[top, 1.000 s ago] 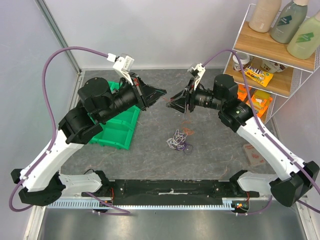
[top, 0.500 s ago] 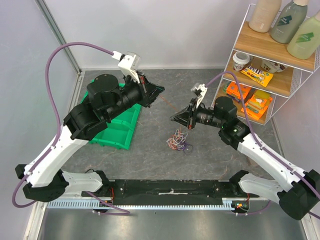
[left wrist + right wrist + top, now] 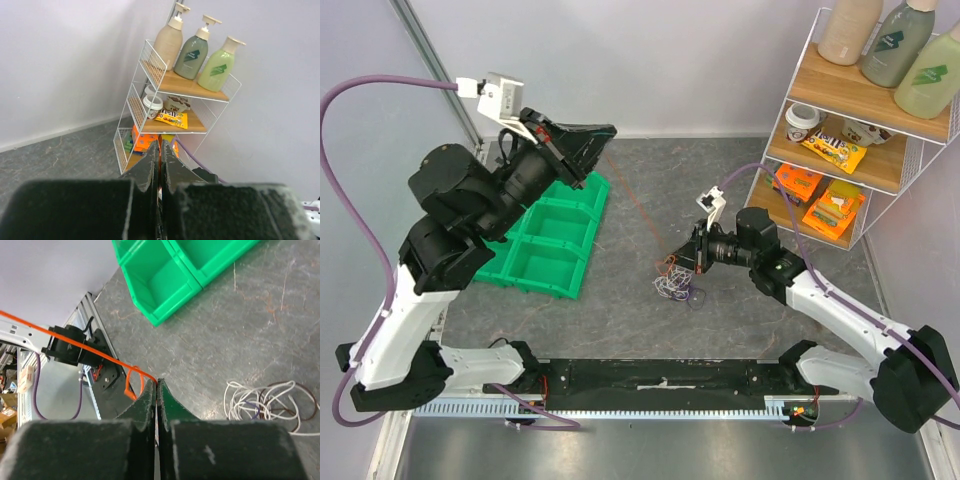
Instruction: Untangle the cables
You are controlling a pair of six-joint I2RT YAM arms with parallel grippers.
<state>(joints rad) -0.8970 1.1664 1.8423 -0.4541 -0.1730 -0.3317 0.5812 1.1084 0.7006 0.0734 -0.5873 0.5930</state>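
The cables (image 3: 676, 286) lie as a small clump of white, purple and dark loops on the grey table, and show in the right wrist view as cables (image 3: 270, 401) too. One red-orange cable (image 3: 636, 206) runs taut from my right gripper up to my left gripper (image 3: 609, 129), which is raised high at the back left. A sliver of orange shows between its shut jaws in the left wrist view, where the left gripper (image 3: 161, 146) points at the shelf. My right gripper (image 3: 673, 262) is held in the air above the clump's edge. The right gripper (image 3: 158, 384) is shut on the red-orange cable (image 3: 75, 343).
Green bins (image 3: 556, 236) sit at the left under the left arm, seen also as green bins (image 3: 165, 275). A white wire shelf (image 3: 880, 160) with bottles and snack packs stands at the right. The black base rail (image 3: 660, 376) runs along the near edge.
The left arm has swung up and back to the left, drawing the red-orange cable taut. The right gripper came lower, still well above the clump, and shut on that cable.
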